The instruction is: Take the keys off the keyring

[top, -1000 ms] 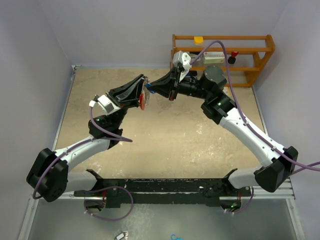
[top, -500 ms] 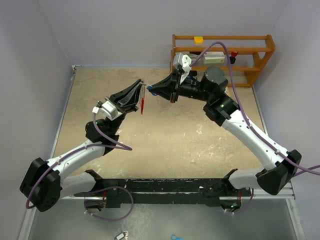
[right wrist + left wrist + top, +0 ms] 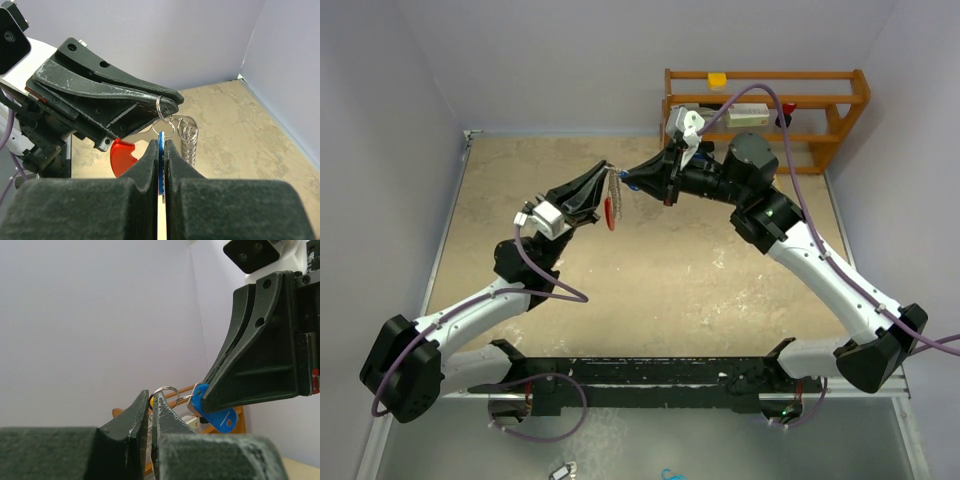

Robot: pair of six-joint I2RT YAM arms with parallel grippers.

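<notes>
Lavender walls enclose a tan, speckled tabletop point(image 3: 670, 285), with a wooden shelf point(image 3: 820, 74) against the far wall at the right. Both arms are raised clear of the tabletop and meet tip to tip above its far middle part.

Left end effector point(image 3: 151, 402): the fingers are pressed together with no visible gap, pinching a small split ring of the keyring point(image 3: 165, 391) at the very tips. In the right wrist view the ring stands just beyond those tips, and a second small ring links below it.

Right end effector point(image 3: 161, 146): the fingers are closed flat on the blue-headed key point(image 3: 161, 172), which is seen edge-on as a thin blue strip between the pads. In the left wrist view the blue head projects below the right fingertips, just beside the split ring and joined to it by a wire loop.

Suspended parts: a silvery coil point(image 3: 189, 135) hangs from the ring cluster between the two tips, and the red fob point(image 3: 610, 212) hangs lowest, beneath the left fingers and above the tabletop without touching it.

Whether further keys hang in the cluster cannot be told; a silver piece beside the blue head is too small to identify.
</notes>
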